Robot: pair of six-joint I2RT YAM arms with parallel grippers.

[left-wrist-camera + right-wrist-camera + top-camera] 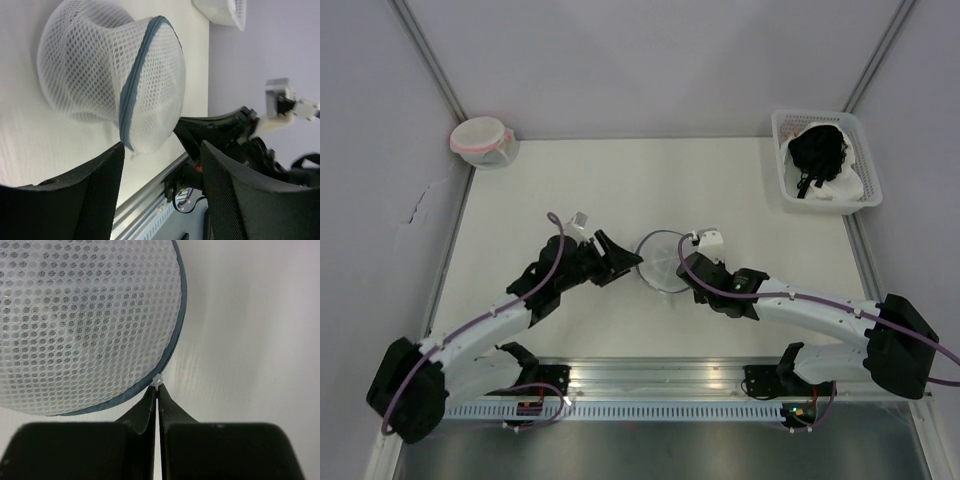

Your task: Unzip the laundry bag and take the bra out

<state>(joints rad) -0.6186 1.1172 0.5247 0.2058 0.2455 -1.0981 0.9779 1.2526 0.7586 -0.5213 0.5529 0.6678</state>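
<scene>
Right gripper (158,390) pinching one laundry bag (85,320); one bra (817,150) in basket (815,114).

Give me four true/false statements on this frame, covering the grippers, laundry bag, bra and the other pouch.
1. The right gripper is shut on a small white tab at the laundry bag rim. True.
2. The left gripper is clamped on the bag. False: its jaws stand open.
3. The bra is inside the bag. False: it lies in the basket, far right.
4. The pink-rimmed pouch sits at the table's far-left corner. True.
</scene>
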